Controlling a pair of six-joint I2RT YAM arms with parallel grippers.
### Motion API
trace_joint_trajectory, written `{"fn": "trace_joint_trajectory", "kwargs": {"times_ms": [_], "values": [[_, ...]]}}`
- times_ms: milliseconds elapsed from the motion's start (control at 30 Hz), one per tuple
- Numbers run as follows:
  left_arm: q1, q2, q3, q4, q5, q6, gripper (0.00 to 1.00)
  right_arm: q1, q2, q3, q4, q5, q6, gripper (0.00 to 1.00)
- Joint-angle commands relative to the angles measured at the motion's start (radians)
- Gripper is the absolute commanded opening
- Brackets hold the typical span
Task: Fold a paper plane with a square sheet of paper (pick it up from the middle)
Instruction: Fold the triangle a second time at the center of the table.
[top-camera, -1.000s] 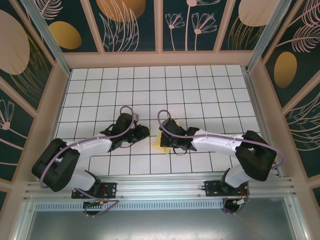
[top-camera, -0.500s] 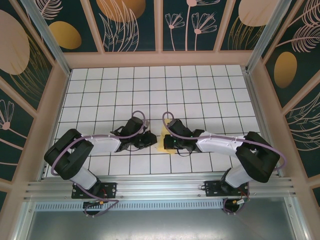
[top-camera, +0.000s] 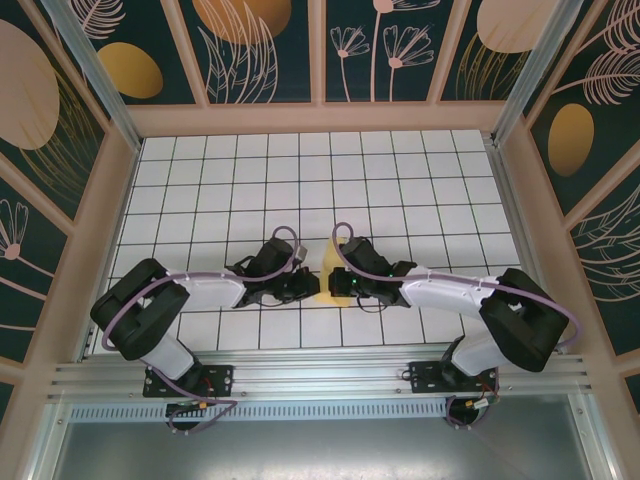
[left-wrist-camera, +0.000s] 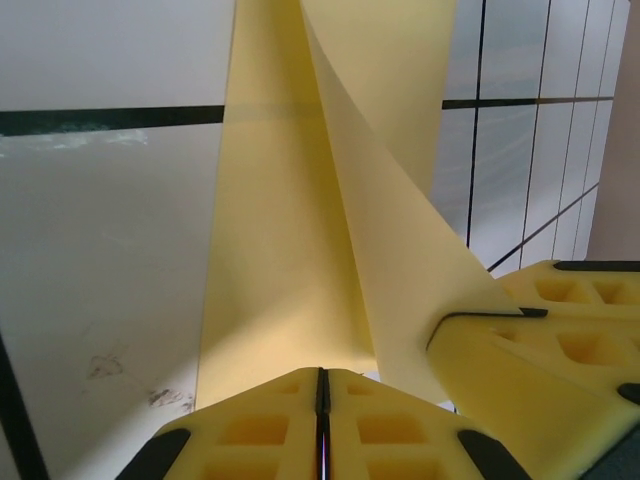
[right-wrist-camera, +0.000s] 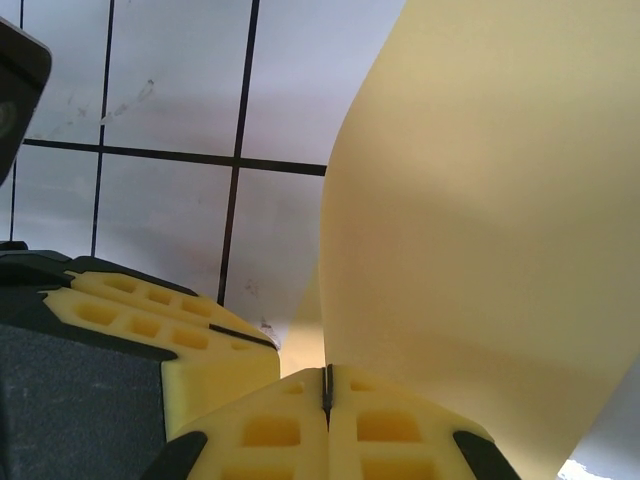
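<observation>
The square sheet of paper (top-camera: 328, 267) is pale yellow and stands bent upward between the two grippers in the middle of the near table. My left gripper (top-camera: 312, 287) reaches in from the left. In the left wrist view its jaws (left-wrist-camera: 322, 372) are shut on the near edge of the sheet (left-wrist-camera: 290, 250), and a flap curls over to the right gripper's fingers (left-wrist-camera: 560, 345). My right gripper (top-camera: 339, 285) comes from the right. Its jaws (right-wrist-camera: 327, 372) are shut on the sheet (right-wrist-camera: 480, 220), which rises from the seam. The paper plane is out of view.
The white grid-tiled table (top-camera: 300, 180) stretches back to wooden walls (top-camera: 320, 117) on three sides. An aluminium rail (top-camera: 320, 370) with both arm bases runs along the near edge. The left gripper's finger (right-wrist-camera: 170, 330) sits close beside the right jaws.
The left gripper has swung right, up to the sheet, and has closed on it. The right gripper shifted slightly nearer, and the paper now stands up between the two.
</observation>
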Motion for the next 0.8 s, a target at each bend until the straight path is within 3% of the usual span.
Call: {"fn": "trace_joint_trajectory", "kwargs": {"times_ms": [0, 200, 767], "values": [[-0.012, 0.035, 0.023, 0.028, 0.028, -0.010, 0.11, -0.007, -0.027, -0.016, 0.030, -0.013, -0.011, 0.00], [-0.012, 0.082, 0.032, -0.036, -0.037, 0.010, 0.10, -0.024, -0.045, -0.045, 0.035, -0.032, -0.034, 0.00], [-0.012, 0.121, 0.057, -0.126, -0.109, 0.062, 0.10, -0.222, -0.014, -0.057, 0.033, -0.325, -0.339, 0.01]]}}
